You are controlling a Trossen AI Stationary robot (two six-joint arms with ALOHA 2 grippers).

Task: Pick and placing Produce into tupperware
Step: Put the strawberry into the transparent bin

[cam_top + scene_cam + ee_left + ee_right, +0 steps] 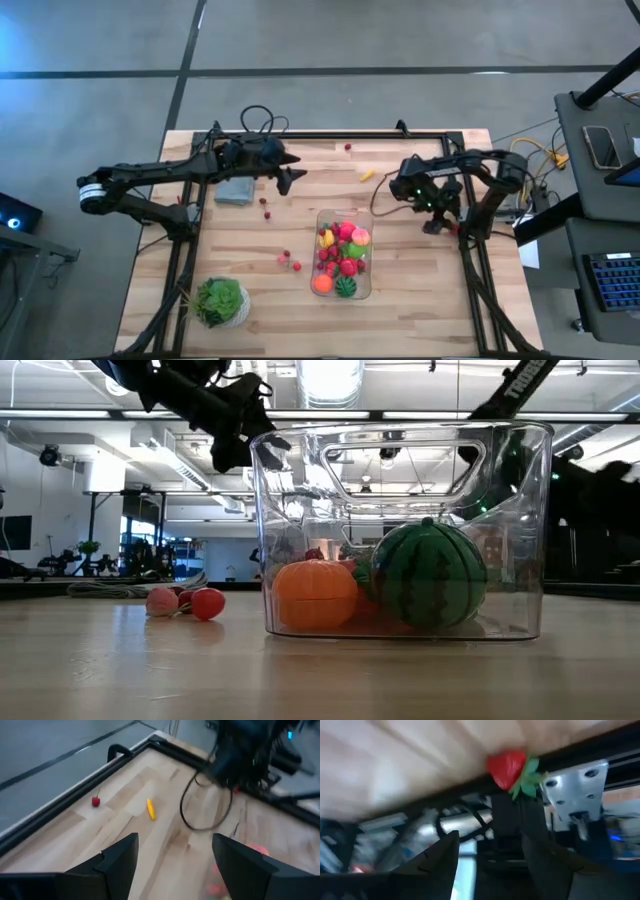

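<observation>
The clear tupperware (344,290) stands on the table's near middle, holding several toy pieces, among them an orange pumpkin (315,595) and a striped green ball (430,575). Loose red berries (290,262) lie to its left, two more (266,207) beside the cloth. A yellow piece (150,809) and a cherry (95,801) lie near the far edge. A red strawberry (507,769) with green leaves sits at the table's right edge. My left gripper (172,855) hovers open above the table's far middle. My right gripper (487,855) is open close by the strawberry, apart from it.
A grey-blue folded cloth (235,190) lies under the left arm, and a leafy plant in a white pot (222,302) stands at the near left. A black frame (330,135) borders the table's far and side edges. Cables hang by the right arm.
</observation>
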